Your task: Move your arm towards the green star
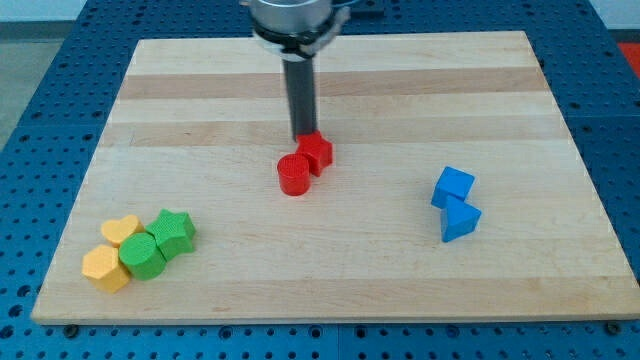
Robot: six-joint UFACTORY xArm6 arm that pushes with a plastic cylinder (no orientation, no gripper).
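The green star (174,231) lies near the board's lower left, in a cluster with a green cylinder (142,255), a yellow heart (121,230) and a yellow hexagon (105,268). My tip (303,137) stands at the board's middle, right at the top edge of a red block (317,152) that touches a red cylinder (294,174). The tip is far to the upper right of the green star.
A blue cube (453,186) and a blue triangular block (460,220) sit together at the right. The wooden board (400,90) rests on a blue perforated table.
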